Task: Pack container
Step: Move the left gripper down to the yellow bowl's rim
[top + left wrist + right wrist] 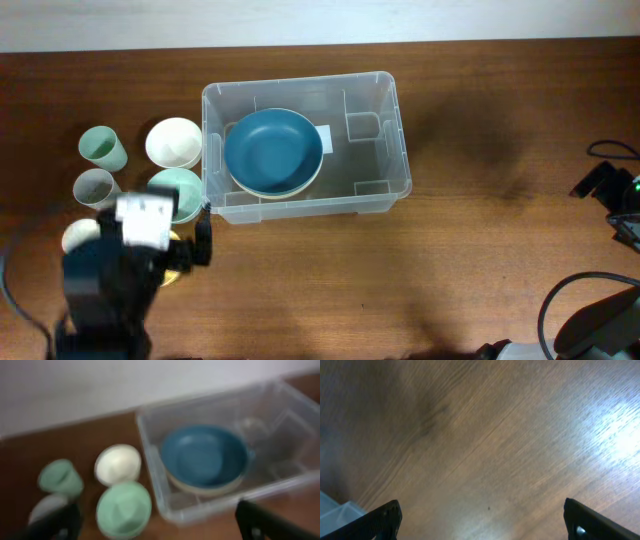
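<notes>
The container [402,150] is a clear plastic bin at the table's middle back, with a blue bowl [272,150] lying in its left half. In the left wrist view the container [280,415] and the blue bowl [205,457] sit ahead to the right. My left gripper [155,522] is open and holds nothing. It hovers over a mint green bowl [123,508] and the container's near left corner. My right gripper [482,520] is open above bare wood, far right of the container.
Left of the container stand a green cup [103,148], a white bowl [174,143], a grey cup [95,187], the mint bowl [180,188] and a cream cup [78,236]. My left arm [115,280] covers the front left. Cables lie at the right edge [610,150].
</notes>
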Robot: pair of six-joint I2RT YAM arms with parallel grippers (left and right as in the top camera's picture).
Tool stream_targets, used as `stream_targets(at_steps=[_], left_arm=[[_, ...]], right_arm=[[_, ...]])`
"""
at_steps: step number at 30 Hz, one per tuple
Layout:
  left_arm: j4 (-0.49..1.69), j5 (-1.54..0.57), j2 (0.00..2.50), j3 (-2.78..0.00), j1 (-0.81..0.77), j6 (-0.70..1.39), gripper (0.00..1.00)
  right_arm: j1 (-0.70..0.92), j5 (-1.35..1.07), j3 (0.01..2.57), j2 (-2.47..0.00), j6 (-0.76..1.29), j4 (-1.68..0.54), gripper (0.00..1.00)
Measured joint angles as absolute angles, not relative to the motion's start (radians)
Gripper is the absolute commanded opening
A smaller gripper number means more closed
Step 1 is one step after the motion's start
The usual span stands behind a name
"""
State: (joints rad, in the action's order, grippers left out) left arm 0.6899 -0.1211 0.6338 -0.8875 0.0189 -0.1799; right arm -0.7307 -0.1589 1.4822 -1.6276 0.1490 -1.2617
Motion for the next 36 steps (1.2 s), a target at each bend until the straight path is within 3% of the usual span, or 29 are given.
stream_targets(at_steps=[5, 9, 17, 29, 36], left_arm=[[0.911, -0.222, 0.958, -1.139, 0.019, -0.213, 0.99], [0.982, -0.22, 1.06, -1.212, 0.019, -0.149, 0.99], [1.157, -0.033, 1.036, -1.292, 0.019, 0.067, 0.99], [1.213, -0.01, 0.817, -1.294, 0.019, 0.099, 1.0], [1.242, -0.01, 0.812, -1.295, 0.019, 0.099, 0.99]], right_arm=[[-0.731, -0.159, 1.481, -1.628, 0.15, -1.261, 0.99], [-0.731, -0.159, 1.481, -1.628, 0.149, -1.261, 0.99], [-0.731, -0.159, 1.481, -1.628, 0.15, -1.262, 0.99], [-0.731, -0.159, 1.481, -1.628, 0.15, -1.262, 0.99], [-0.731, -0.159, 1.481, -1.628, 0.15, -1.262, 0.99]])
